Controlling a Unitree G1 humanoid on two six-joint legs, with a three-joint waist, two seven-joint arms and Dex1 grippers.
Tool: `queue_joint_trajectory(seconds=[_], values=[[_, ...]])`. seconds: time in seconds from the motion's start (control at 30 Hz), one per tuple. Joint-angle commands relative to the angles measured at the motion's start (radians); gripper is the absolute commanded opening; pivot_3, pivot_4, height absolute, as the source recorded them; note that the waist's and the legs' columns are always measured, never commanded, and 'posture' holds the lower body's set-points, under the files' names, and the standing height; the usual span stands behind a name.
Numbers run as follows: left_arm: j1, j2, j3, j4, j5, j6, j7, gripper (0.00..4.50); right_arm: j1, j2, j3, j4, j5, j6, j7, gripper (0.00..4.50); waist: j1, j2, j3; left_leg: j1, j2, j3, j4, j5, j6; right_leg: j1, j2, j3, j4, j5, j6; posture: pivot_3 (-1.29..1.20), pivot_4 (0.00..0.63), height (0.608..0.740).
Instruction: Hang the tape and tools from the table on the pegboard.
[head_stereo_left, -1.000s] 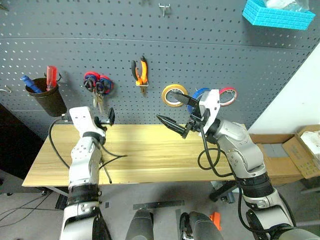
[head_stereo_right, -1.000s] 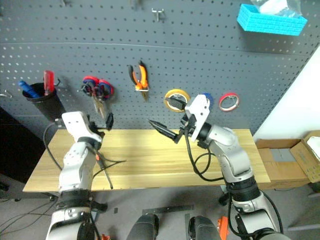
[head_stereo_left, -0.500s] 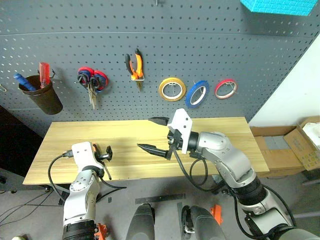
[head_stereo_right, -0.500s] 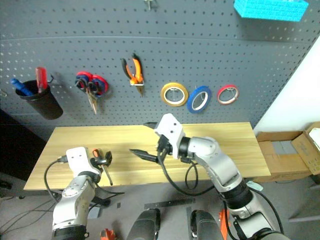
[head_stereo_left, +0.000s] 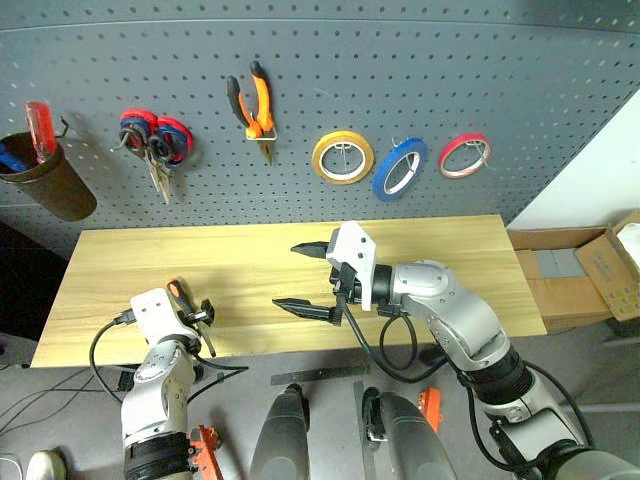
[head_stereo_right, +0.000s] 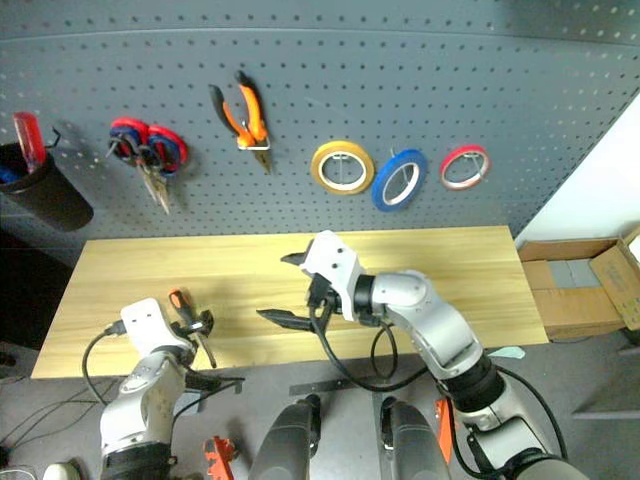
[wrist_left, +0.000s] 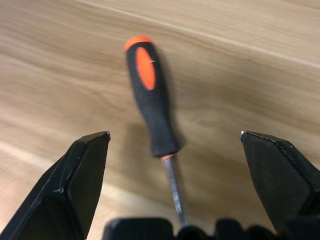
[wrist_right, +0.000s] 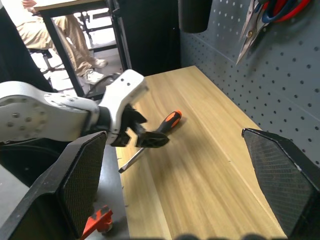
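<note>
A small orange-and-black-handled screwdriver (wrist_left: 149, 98) lies on the wooden table (head_stereo_left: 450, 245) near its front left edge. My left gripper (wrist_left: 173, 136) is open low over it, one finger on each side of the shaft, with the handle pointing away. My right gripper (head_stereo_left: 287, 275) is open and empty above the table's middle, pointing left. On the pegboard (head_stereo_left: 520, 90) hang the blue tape (head_stereo_left: 400, 168), the orange-and-black pliers (head_stereo_left: 252, 100) and scissors (head_stereo_left: 152, 150). The right wrist view shows the left gripper (wrist_right: 145, 137) by the screwdriver (wrist_right: 167, 121).
A yellow roll (head_stereo_left: 342, 157) and a red roll (head_stereo_left: 465, 155) hang beside the blue tape. A dark cup (head_stereo_left: 45, 180) with a red-handled tool hangs at the far left. Cardboard boxes (head_stereo_left: 590, 275) stand right of the table. A seated person's legs (wrist_right: 65, 30) show beyond the table's left end.
The camera has tilted down. My left gripper has dropped to the table's front edge around the screwdriver. My right gripper has come away from the blue tape, down and left over the table.
</note>
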Motion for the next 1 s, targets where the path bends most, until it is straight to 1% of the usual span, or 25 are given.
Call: queue_joint_trajectory(seconds=[0.03,0.4,0.5,0.77,0.8,1.0], values=[[-0.036,0.033,0.034,0.061,-0.011,-0.027,-0.019,4.49,-0.02,-0.002,0.006,-0.018,0.004,0.009,0.017,4.5,-0.005,-0.001,0.005,0.0,0.0,0.0,0.0,0.0,0.0,0.0,0.0,0.0,0.0,0.0,0.0,0.08,0.396,0.74],[-0.122,0.084,0.074,0.192,-0.013,-0.033,-0.006,4.49,-0.021,-0.014,-0.004,-0.022,0.006,0.023,0.02,4.5,-0.022,-0.003,0.011,-0.002,0.0,0.002,-0.003,-0.001,-0.001,-0.003,-0.002,0.001,-0.001,-0.001,0.001,0.07,0.393,0.74],[-0.124,0.083,0.073,0.19,-0.011,-0.026,0.002,3.95,-0.024,-0.014,-0.008,-0.017,0.004,0.02,0.015,4.5,-0.022,-0.003,0.011,-0.002,0.0,0.002,-0.004,-0.001,-0.001,-0.003,-0.002,0.001,-0.001,-0.001,0.001,0.07,0.388,0.74],[-0.118,0.07,0.077,0.168,-0.017,-0.017,0.027,1.11,-0.044,-0.011,-0.019,0.017,-0.001,0.002,0.015,4.5,-0.022,-0.003,0.011,-0.002,0.0,0.003,-0.006,-0.001,-0.002,-0.005,-0.002,0.002,-0.002,-0.001,0.001,0.07,0.383,0.74],[-0.118,0.07,0.077,0.167,-0.018,-0.017,0.028,0.82,-0.046,-0.011,-0.02,0.02,-0.002,-0.001,0.016,4.5,-0.022,-0.003,0.011,-0.002,0.0,0.004,-0.006,-0.001,-0.002,-0.005,-0.002,0.002,-0.002,-0.001,0.001,0.07,0.383,0.74],[-0.109,0.068,0.083,0.148,-0.03,-0.017,0.032,0.83,-0.047,-0.008,-0.027,0.026,0.008,-0.016,0.026,4.5,-0.022,-0.003,0.011,-0.002,-0.001,0.005,-0.01,-0.001,-0.002,-0.007,-0.002,0.003,-0.003,-0.001,0.001,0.08,0.376,0.74]])
